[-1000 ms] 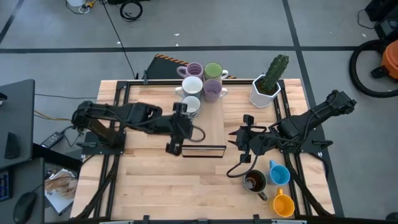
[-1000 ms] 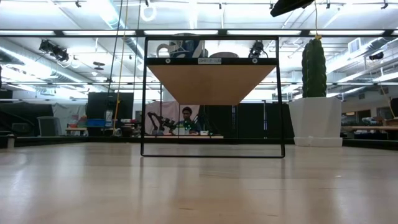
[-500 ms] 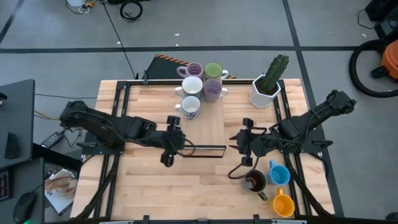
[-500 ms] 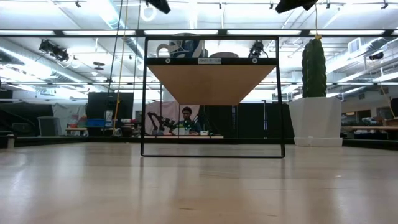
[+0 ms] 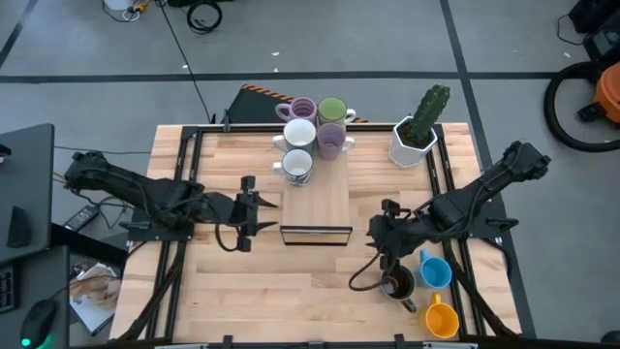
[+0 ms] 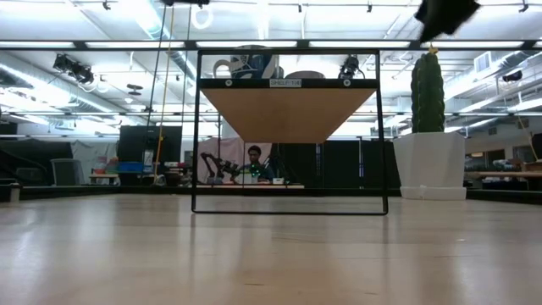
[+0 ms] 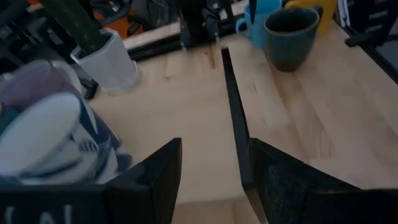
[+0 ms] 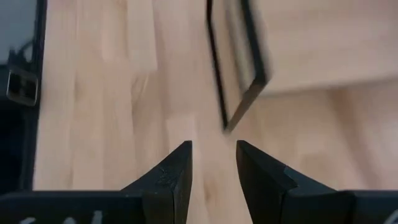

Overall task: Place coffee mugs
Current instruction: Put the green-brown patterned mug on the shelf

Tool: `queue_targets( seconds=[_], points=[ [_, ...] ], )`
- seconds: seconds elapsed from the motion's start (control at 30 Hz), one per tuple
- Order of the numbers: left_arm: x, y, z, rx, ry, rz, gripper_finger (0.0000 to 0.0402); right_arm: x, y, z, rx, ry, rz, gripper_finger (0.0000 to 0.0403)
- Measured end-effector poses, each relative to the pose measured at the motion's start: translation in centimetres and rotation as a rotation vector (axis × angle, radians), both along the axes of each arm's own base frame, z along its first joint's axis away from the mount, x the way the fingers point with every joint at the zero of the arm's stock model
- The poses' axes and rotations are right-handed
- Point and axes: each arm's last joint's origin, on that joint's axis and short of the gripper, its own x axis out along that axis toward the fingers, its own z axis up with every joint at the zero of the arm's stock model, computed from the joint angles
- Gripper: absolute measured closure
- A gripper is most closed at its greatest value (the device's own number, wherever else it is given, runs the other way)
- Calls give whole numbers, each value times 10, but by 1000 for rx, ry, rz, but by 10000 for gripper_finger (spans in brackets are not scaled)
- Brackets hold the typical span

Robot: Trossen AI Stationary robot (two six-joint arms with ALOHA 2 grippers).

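Retreated left tool point(image 5: 260, 203) from white mug point(image 5: 296, 165).

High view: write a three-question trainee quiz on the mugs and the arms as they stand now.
1. True or false: the left arm's jaws hold a mug.
2. How many small handled ceramic mugs stand together on the raised wooden shelf? A three, B five, C eight.
3. Fill in: the small dark brown ceramic mug stands on the table near the small blue ceramic mug and the ___ one.
Key: 1 false, open and empty; 2 B; 3 orange.
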Motion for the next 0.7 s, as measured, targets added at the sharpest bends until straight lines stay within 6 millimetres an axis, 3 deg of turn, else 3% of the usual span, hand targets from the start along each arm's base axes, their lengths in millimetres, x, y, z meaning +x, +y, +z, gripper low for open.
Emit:
queue_targets(
  seconds=[0.4, 0.7],
  points=[
    [-8, 3, -8, -169, -5, 86, 210, 2, 41, -18, 24, 400, 111, 273],
    [-7, 3, -8, -187, -7, 94, 210, -2, 58, -31, -76, 465, 211, 273]
  ],
)
